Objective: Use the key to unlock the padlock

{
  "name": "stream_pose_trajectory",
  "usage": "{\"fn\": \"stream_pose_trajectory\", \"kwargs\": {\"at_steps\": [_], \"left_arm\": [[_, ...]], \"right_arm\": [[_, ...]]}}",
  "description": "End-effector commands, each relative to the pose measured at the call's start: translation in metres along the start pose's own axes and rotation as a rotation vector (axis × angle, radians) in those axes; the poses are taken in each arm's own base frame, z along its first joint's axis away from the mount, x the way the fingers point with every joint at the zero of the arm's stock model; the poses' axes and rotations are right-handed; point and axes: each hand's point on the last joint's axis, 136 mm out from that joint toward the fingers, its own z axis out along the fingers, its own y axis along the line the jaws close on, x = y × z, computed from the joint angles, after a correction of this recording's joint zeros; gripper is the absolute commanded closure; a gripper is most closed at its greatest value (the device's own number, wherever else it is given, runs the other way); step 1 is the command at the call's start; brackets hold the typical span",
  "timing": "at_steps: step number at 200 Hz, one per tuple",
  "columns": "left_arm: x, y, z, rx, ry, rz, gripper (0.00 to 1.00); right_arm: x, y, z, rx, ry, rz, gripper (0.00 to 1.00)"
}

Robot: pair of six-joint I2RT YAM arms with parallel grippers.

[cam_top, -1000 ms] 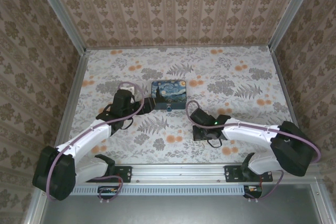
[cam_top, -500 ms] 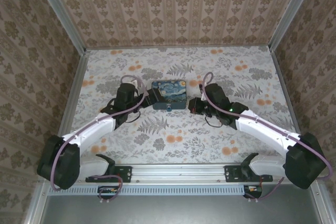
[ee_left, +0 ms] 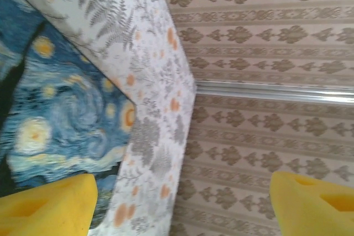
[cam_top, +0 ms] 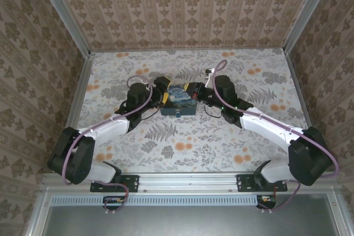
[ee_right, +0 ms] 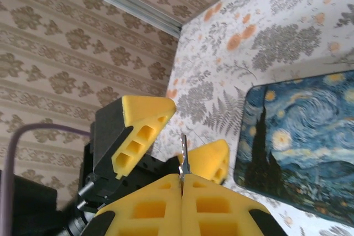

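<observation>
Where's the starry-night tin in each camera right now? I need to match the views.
Top external: the tin lies mid-table, between the left gripper and the right gripper.
Left wrist: at the left edge, above the lower-left yellow finger.
Right wrist: at the right edge, in the lower half.
Shared landmark: the left gripper's yellow fingers, beside the tin.

a starry-night tin (cam_top: 178, 104) lies on the floral-patterned table (cam_top: 227, 142).
</observation>
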Motion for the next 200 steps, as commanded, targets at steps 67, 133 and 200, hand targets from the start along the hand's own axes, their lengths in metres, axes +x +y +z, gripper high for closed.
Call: {"fn": "stream_pose_trajectory", "kwargs": {"at_steps": [67,133,200], "left_arm": [[0.030,-0.045,0.031,0.257,0.072,-0.300,0.27],[0.038,-0.056,0.037,0.315,0.091,-0.337,0.31],[0.038,-0.052,0.036,0.321,0.085,-0.343,0.42]], "right_arm": [[-0.013,0.008,0.016,-0.083,-0.055,0.069,1.00],[-0.003,-0.010,0.023,-0.056,-0.042,0.088,1.00],[0.003,-0.019,0.025,-0.041,-0.033,0.092,1.00]]}}
